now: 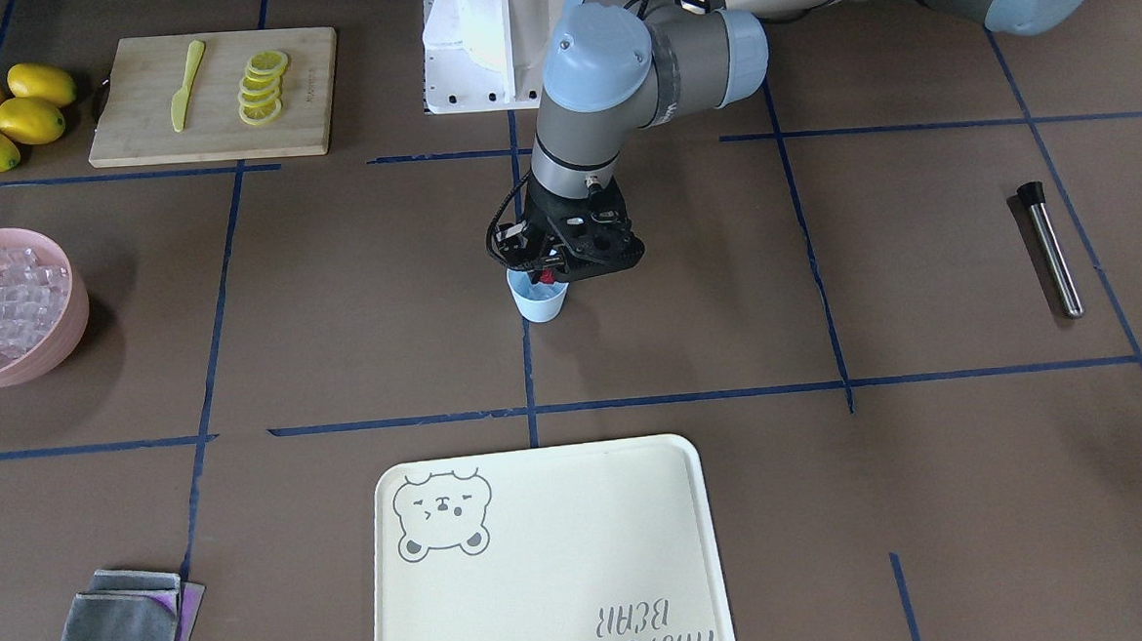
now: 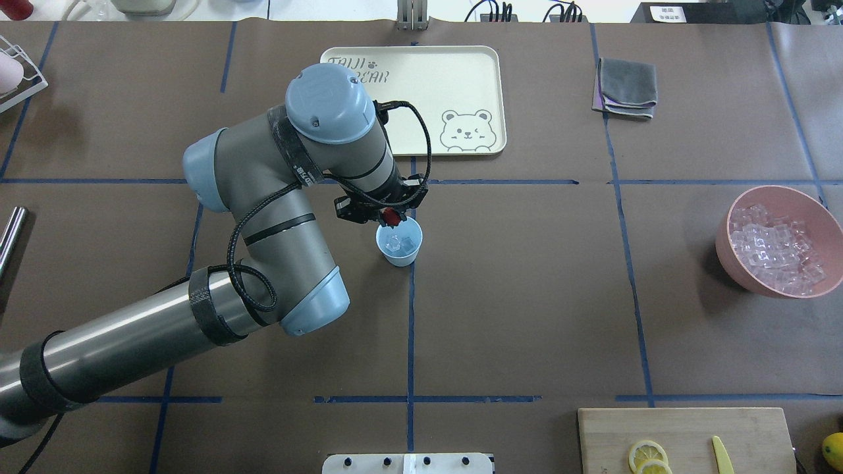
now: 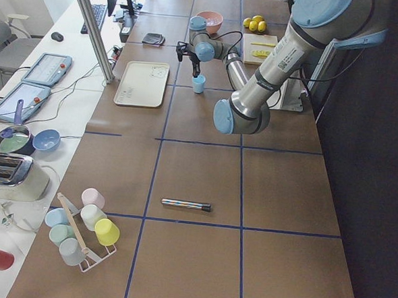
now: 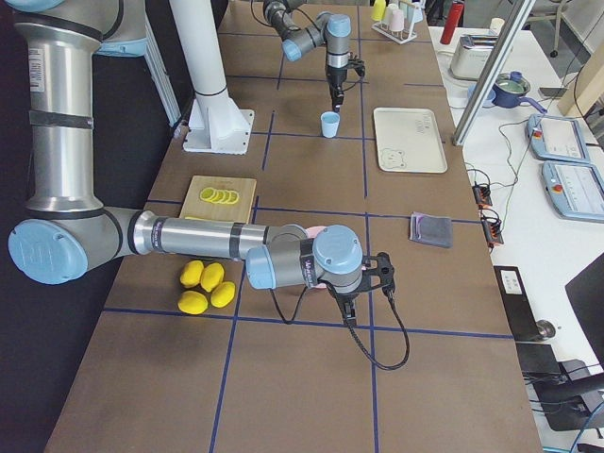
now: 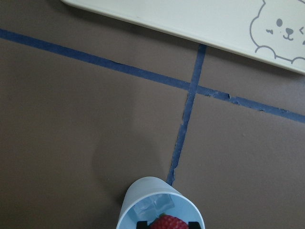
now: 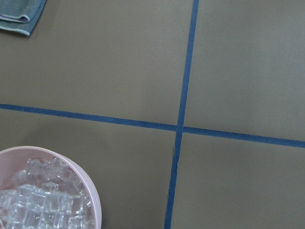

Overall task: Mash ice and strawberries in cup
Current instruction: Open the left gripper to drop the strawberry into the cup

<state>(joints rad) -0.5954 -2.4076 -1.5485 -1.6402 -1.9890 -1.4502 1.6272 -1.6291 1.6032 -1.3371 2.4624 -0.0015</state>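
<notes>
The pale blue cup [image 2: 399,255] stands near the table's middle with a few clear ice cubes [image 2: 395,245] inside. My left gripper [image 2: 392,218] hangs just above the cup's rim, shut on a small red strawberry [image 2: 393,214]. In the left wrist view the strawberry [image 5: 167,222] sits between my fingertips [image 5: 141,223] over the cup [image 5: 138,195] and its ice [image 5: 155,206]. The front view shows the same cup [image 1: 539,307] under the left gripper [image 1: 550,277]. My right gripper [image 4: 347,302] shows only in the right side view, near the pink bowl; I cannot tell if it is open.
A pink bowl [image 2: 777,191] full of ice cubes [image 2: 777,247] stands at the robot's right. A cream tray [image 2: 421,85], a folded grey cloth [image 2: 625,84], a cutting board [image 1: 315,90] with lemon slices, whole lemons [image 1: 8,115] and a metal rod [image 1: 1053,251] lie around.
</notes>
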